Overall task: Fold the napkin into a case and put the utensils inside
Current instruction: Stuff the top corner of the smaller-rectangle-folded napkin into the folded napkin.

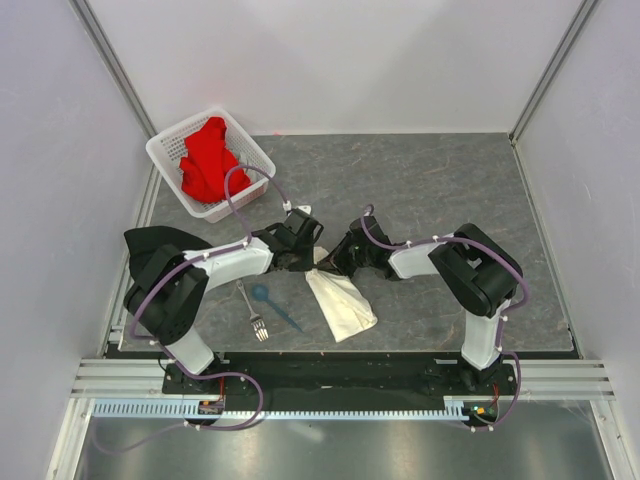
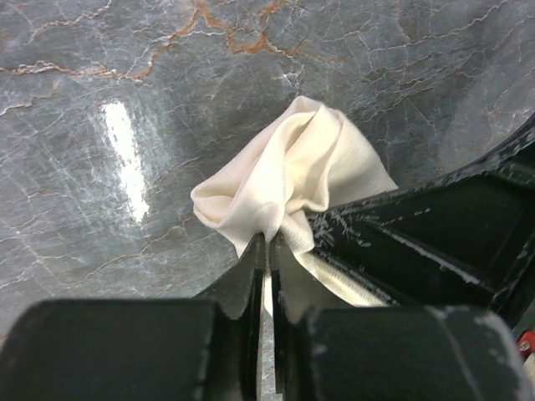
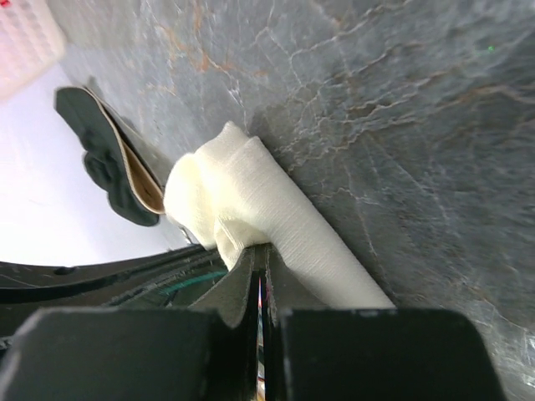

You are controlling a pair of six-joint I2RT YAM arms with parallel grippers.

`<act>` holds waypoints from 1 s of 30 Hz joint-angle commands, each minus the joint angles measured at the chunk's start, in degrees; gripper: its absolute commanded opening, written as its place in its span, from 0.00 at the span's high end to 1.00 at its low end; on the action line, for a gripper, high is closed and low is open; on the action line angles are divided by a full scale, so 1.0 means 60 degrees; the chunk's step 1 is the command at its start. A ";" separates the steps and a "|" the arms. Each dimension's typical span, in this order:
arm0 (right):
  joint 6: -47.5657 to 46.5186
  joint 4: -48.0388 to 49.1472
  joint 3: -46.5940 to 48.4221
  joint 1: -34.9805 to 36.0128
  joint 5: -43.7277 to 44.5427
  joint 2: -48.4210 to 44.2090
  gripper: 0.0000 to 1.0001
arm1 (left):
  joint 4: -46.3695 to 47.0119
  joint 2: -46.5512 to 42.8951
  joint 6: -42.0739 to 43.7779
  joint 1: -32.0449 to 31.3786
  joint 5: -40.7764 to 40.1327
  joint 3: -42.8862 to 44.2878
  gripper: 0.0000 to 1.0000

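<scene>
Top external, mid-table: left gripper (image 1: 308, 255) and right gripper (image 1: 338, 262) meeting at the far end of the cream napkin (image 1: 342, 305), each pressed tight on a bunched fold. Trails near-right as a crumpled strip. Just left, apart from it: silver fork (image 1: 256, 318), blue spoon (image 1: 270, 299). Far left: white basket (image 1: 165, 148) holding red cloth (image 1: 207, 160).

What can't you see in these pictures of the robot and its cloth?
- Top view: the napkin's far end, covered by the left gripper and right gripper.
- Top view: whatever lies in the basket beneath the red cloth.
- Top view: part of the black cloth, behind the left arm.
- Both wrist views: the fork and spoon, outside the frame.
</scene>
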 commanded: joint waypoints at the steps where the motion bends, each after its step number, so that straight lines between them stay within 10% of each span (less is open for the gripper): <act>1: 0.0656 0.0996 -0.0218 -0.0055 0.0441 -0.0393 1.00 | 0.0142 -0.0643 -0.0058 -0.0026 -0.0164 -0.0054 0.79; 5: 0.0539 0.0981 -0.0335 -0.0055 0.0573 -0.0466 1.00 | 0.0069 -0.0834 0.0307 -0.0011 -0.0531 0.0137 0.63; 30: -0.0179 0.0278 -0.0086 -0.0026 0.0734 -0.0745 1.00 | -0.0415 -0.0292 0.0382 0.0120 -0.0767 0.0547 0.68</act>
